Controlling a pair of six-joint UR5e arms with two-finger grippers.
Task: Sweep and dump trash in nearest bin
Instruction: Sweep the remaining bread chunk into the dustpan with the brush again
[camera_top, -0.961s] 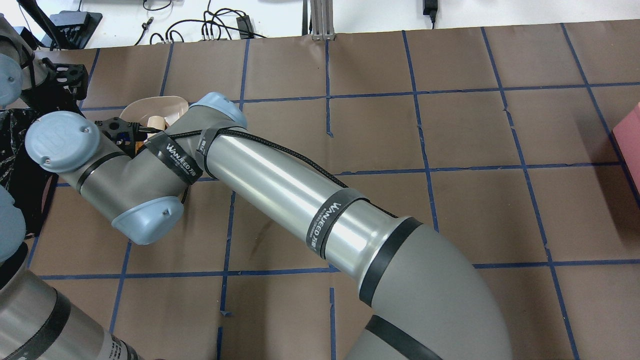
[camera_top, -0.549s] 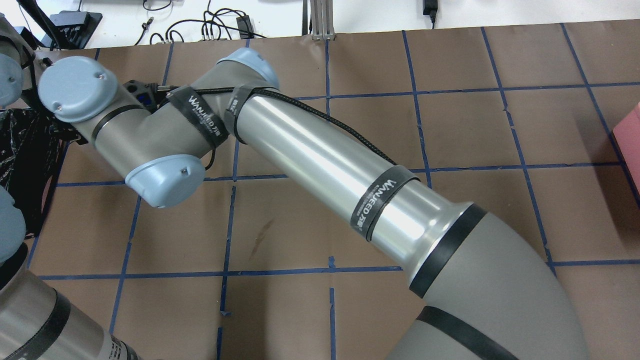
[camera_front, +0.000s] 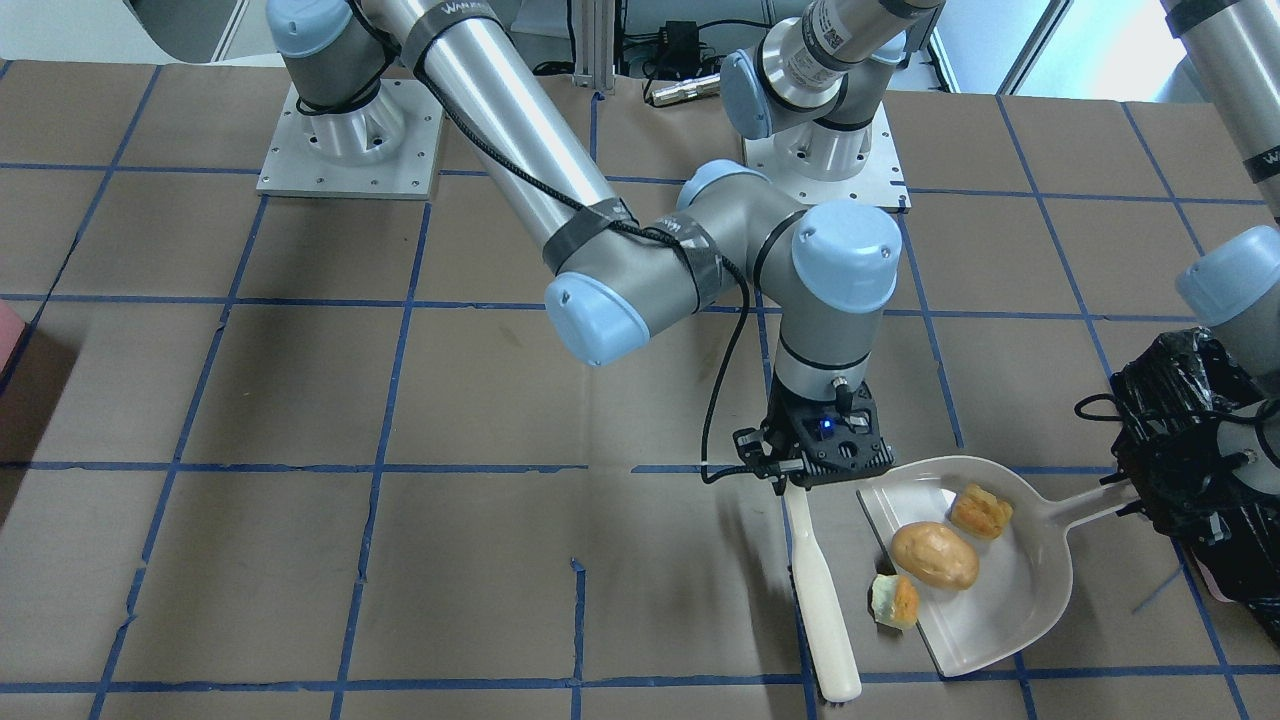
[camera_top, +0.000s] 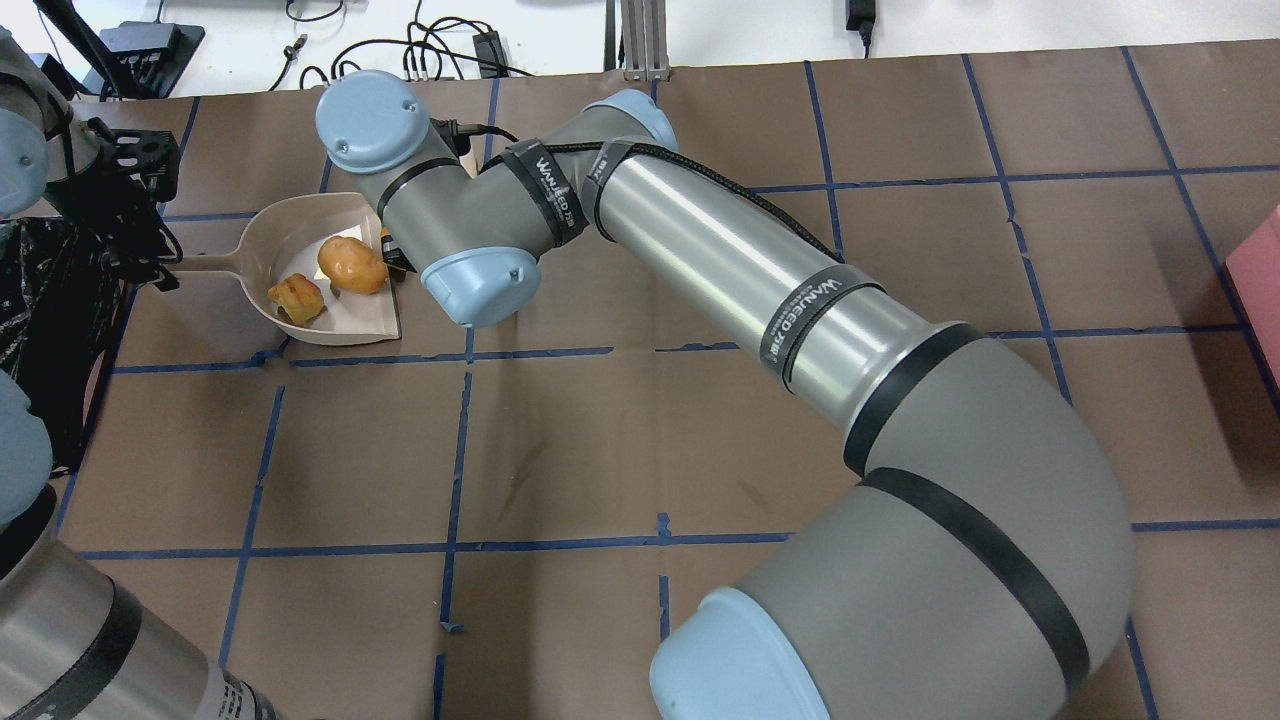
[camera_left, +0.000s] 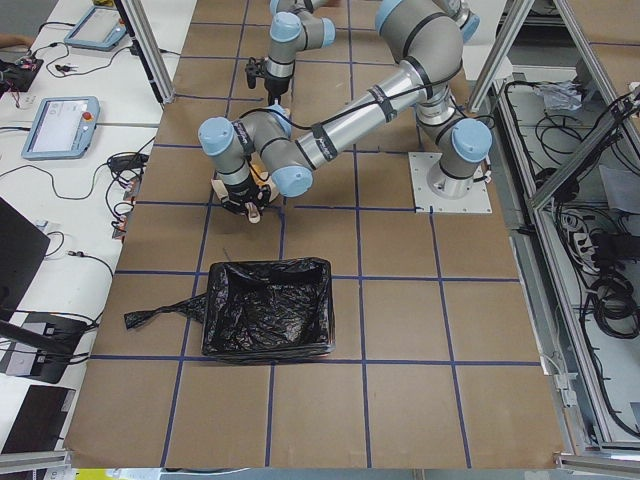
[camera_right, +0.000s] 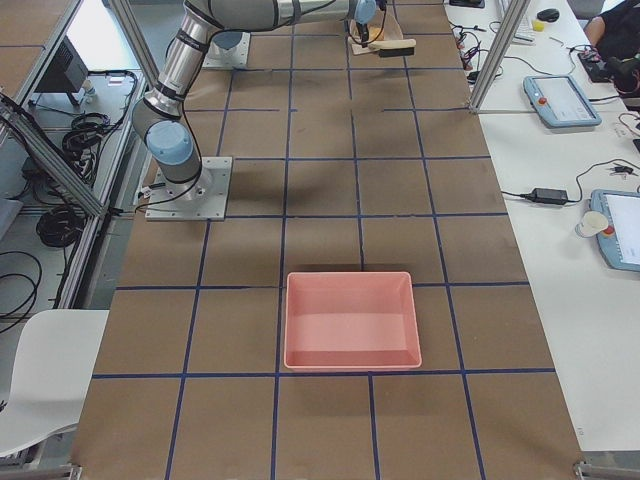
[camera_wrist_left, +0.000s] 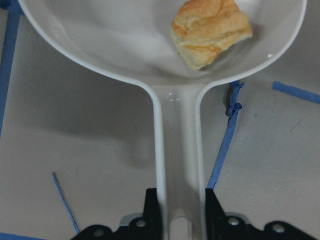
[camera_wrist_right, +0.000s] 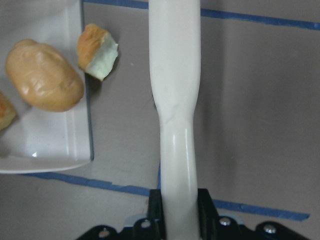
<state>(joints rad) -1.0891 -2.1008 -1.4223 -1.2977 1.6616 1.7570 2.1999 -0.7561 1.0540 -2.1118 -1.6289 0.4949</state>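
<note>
Exterior front-facing view: right tool (camera_front: 800, 484) clamps the brush (camera_front: 822, 600), left tool (camera_wrist_left: 182, 215) the dustpan handle (camera_wrist_left: 179, 140); the chunk (camera_front: 895, 600), at 8 o'clock of the potato (camera_front: 935, 555), looks light and crumbly: sweep its base.

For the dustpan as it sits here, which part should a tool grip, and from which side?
Grip the dustpan by the outer end of its narrow straight handle, coming in along the handle from the side opposite the open lip and clamping its two long edges. The bowl is wide and holds scraps; the handle is slim enough to clamp, as the left tool shows.
</note>
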